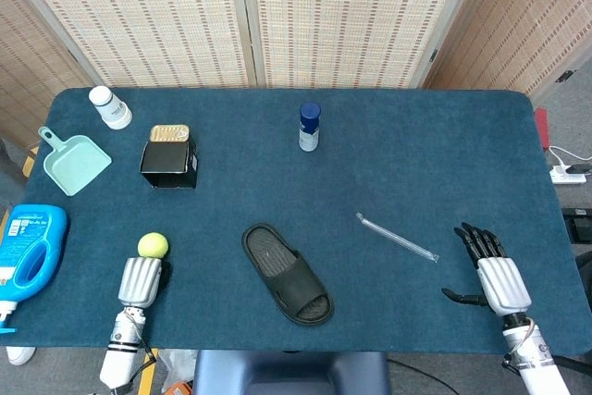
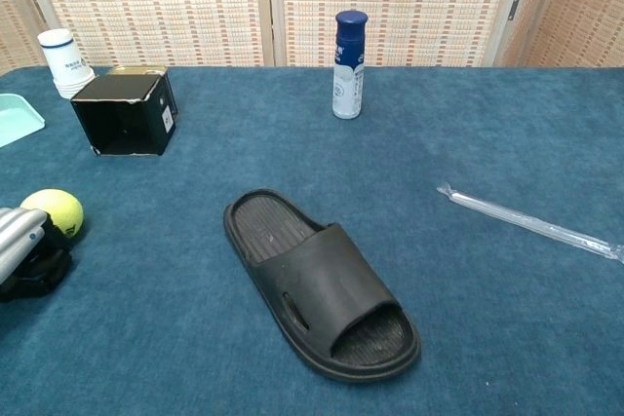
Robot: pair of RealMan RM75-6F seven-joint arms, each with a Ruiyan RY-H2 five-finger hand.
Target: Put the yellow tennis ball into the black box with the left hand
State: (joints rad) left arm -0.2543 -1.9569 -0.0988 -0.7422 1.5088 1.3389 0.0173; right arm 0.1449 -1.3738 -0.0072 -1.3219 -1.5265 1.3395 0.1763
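Note:
The yellow tennis ball lies on the blue table near the front left. My left hand is right in front of it, with the silver back up and the dark fingers bent down against the ball's near side. No finger wraps around the ball. The black box stands further back, its open side facing the chest camera. My right hand rests at the front right with its fingers spread and nothing in it. The chest view does not show it.
A black slipper lies mid-table, right of the ball. A blue spray bottle, a wrapped straw, a mint dustpan, a stack of white paper cups and a blue detergent jug are spread around.

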